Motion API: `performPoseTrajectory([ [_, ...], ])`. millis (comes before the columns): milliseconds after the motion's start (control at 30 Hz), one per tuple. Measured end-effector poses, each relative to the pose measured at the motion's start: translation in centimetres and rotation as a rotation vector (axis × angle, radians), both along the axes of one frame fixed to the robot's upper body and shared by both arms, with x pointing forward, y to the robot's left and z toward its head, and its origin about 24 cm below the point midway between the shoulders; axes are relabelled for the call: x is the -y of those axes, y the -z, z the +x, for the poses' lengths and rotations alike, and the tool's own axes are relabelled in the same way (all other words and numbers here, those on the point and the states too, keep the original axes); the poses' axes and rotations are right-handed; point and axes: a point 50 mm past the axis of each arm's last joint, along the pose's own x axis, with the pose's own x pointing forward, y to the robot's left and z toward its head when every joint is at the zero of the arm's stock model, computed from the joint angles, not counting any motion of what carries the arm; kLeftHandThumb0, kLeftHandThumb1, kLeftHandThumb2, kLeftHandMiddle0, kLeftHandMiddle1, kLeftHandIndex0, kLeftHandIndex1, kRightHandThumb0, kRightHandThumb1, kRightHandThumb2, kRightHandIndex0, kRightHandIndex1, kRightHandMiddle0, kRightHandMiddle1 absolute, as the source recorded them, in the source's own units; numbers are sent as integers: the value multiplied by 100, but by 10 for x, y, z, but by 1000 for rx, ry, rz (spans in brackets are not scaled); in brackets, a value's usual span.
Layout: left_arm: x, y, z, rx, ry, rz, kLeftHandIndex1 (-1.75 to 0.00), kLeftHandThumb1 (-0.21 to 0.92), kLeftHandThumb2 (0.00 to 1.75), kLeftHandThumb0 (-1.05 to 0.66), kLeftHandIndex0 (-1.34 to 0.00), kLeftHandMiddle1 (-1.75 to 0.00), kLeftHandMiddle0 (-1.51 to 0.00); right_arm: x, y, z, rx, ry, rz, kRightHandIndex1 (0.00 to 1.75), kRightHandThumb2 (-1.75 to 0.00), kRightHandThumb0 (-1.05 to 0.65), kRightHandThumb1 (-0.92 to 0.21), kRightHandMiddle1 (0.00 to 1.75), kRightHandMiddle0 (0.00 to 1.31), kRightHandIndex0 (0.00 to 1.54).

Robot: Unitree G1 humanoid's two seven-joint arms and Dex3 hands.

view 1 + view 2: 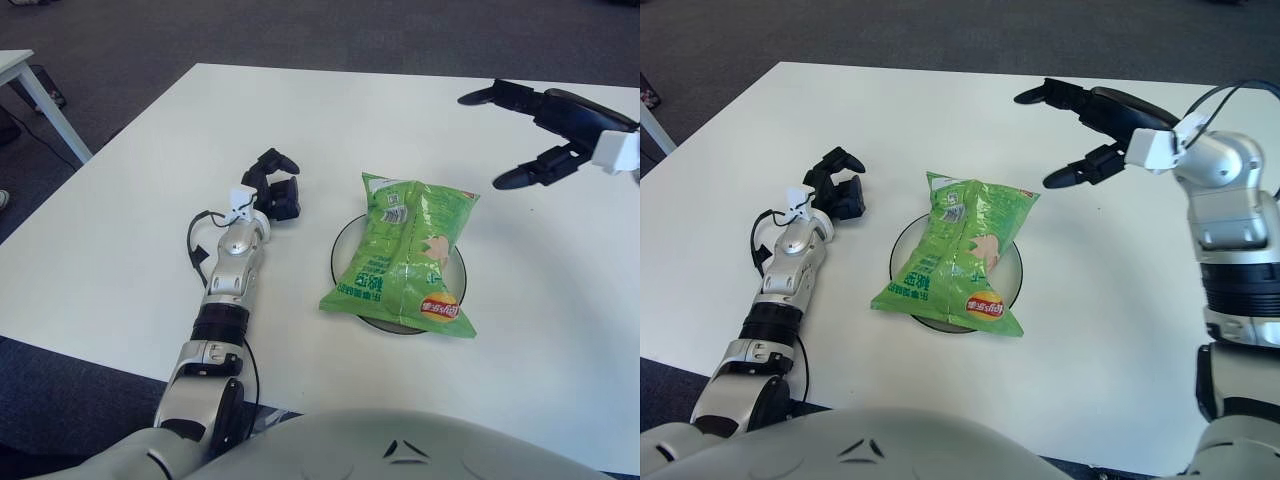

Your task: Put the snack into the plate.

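Green snack [405, 255] covers plate [343, 238]; right hand [1090, 125] spread above.

The only print is on the green snack bag [408, 252], which lies on the plate [343, 243]. Near the lower end of the bag there is a round red and yellow logo [440, 307]; it looks like the Lay's brand sign, but the letters in it are too small to read with certainty. Along the left side of the bag runs a line of large dark green characters [374, 264], apparently Chinese; I cannot read them. Near the upper end there is a white panel [391, 212] with fine print, also too small to read. No other text, number or sign shows anywhere else.
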Motion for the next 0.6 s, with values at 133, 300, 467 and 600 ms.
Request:
performPoseTrajectory([
  [133, 0, 0, 0, 1, 1, 2, -175, 32, 131, -48, -61, -175, -125, -1, 25, 3, 16, 92, 153, 18, -36, -77, -80, 65, 0, 39],
  [300, 1, 0, 1, 3, 2, 2, -175, 32, 131, -48, -61, -175, -125, 6, 48, 2, 22, 217, 299, 54, -54, -59, -80, 81, 0, 34],
  [467, 1, -1, 1, 8, 3, 9, -175, 32, 131, -48, -61, -175, -125, 22, 62, 2, -3, 374, 473, 86, -75, -42, -79, 117, 0, 30],
  [600, 3, -4, 0, 34, 11, 37, -175, 32, 131, -48, -61, -175, -126, 28, 73, 1, -70, 482, 650, 108, -57, -36, -89, 163, 14, 29],
])
